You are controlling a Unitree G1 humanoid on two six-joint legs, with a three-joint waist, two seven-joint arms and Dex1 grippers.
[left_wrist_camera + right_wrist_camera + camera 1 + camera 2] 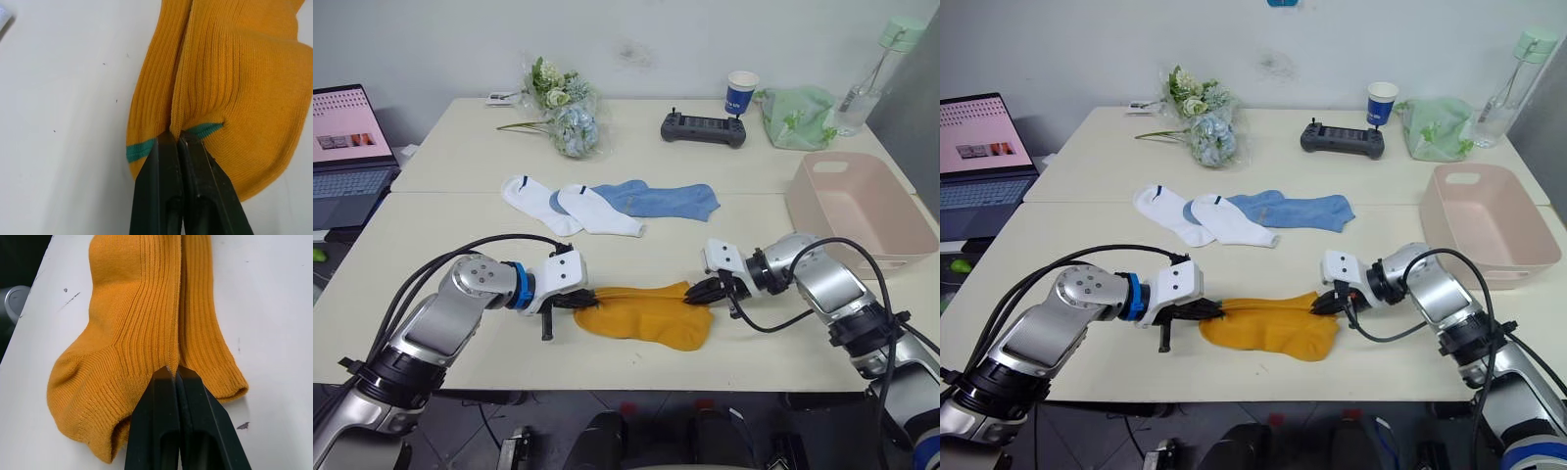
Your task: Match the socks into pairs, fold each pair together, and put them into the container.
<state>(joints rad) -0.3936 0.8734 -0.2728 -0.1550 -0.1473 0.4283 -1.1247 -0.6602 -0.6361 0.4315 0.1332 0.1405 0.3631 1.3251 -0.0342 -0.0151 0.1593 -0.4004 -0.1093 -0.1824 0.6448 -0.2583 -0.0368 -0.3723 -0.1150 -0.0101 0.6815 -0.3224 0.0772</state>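
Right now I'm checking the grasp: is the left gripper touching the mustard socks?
Touching. The left wrist view shows the left gripper with jaws shut on the mustard socks at the green-striped end.

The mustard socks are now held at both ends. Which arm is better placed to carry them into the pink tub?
Probably the right. The right gripper is shut on the mustard socks, and the pink tub stands on its side; the left gripper is farther away.

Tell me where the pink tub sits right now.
The pink tub sits at the table's right edge, beyond the right gripper, with the pale green bag behind it.
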